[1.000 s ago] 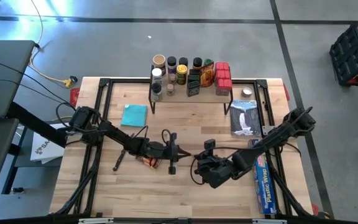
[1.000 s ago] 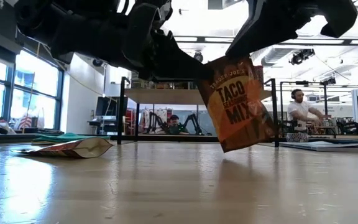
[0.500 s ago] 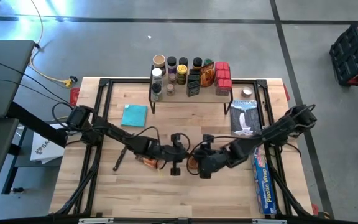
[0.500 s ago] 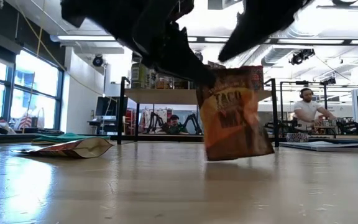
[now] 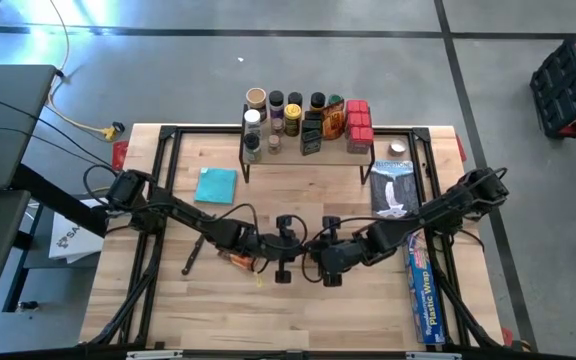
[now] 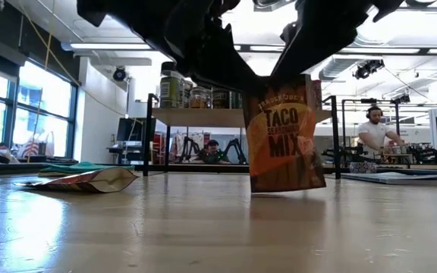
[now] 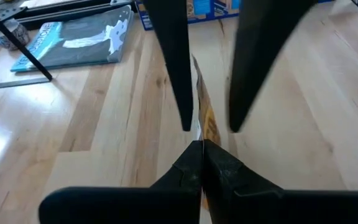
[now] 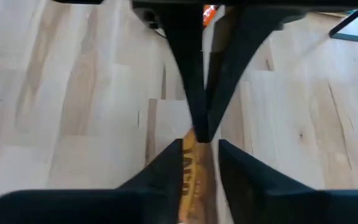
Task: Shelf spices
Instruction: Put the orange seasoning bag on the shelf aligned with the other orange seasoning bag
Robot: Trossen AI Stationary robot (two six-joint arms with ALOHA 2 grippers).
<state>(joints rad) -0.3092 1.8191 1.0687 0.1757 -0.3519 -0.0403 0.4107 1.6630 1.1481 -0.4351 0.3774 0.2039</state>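
Both arms have drawn together above mid-desk (image 5: 168,310), the right pincer (image 5: 320,253) now straddling, fingers apart, the taco packet (image 6: 285,135) that the left pincer (image 5: 286,243) holds clamped. A handover looks underway; the shelf (image 5: 308,152) stands well apart.

A teal square cloth (image 5: 215,185) lies flat on the far left part of the wooden table (image 5: 183,310). A long blue plastic-wrap box (image 5: 423,296) lies along the table's right edge, with a dark booklet (image 5: 393,189) just beyond it. Beyond the table, a person (image 6: 373,136) stands at the far right and another (image 6: 213,152) sits
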